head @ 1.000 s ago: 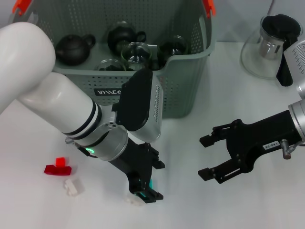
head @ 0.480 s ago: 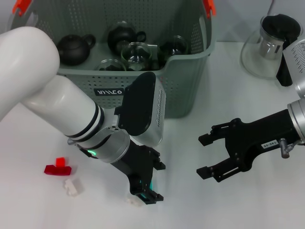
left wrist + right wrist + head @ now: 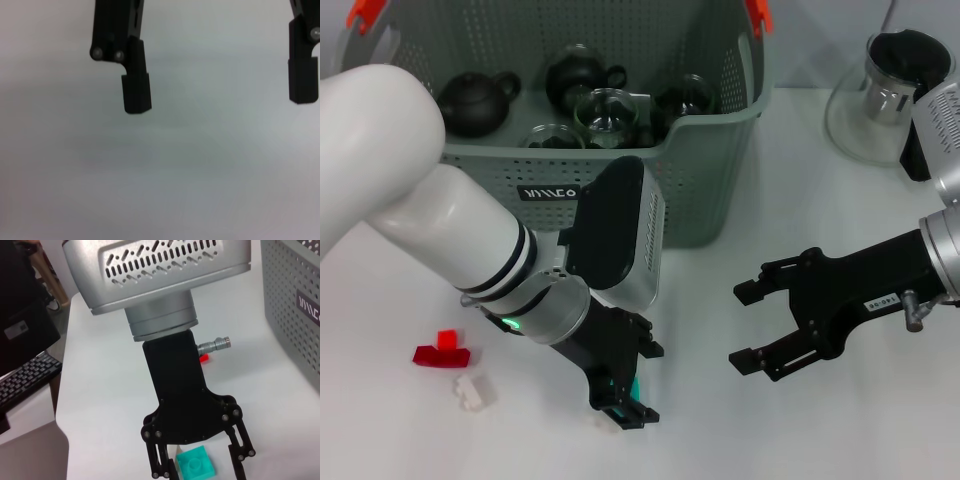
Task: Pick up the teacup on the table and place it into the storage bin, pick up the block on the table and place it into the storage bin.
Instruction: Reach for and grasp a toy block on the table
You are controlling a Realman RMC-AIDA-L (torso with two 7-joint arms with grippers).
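Left hand (image 3: pixel 623 400) low over desk (image 3: pixel 740 440), fingers spread, teal block (image 3: pixel 196 464) beneath the hand, not pinched; white brick (image 3: pixel 471 391) and red brick (image 3: pixel 442 350) near, on hand's outer side; right hand (image 3: pixel 752 325) spread, empty, well apart; storage bin (image 3: pixel 710 180) beyond, holding teapots and teacups.

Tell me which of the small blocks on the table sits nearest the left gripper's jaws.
The teal block: it lies on the table just behind the open jaws of the left gripper. The red block and the white block lie apart, farther to the robot's left.
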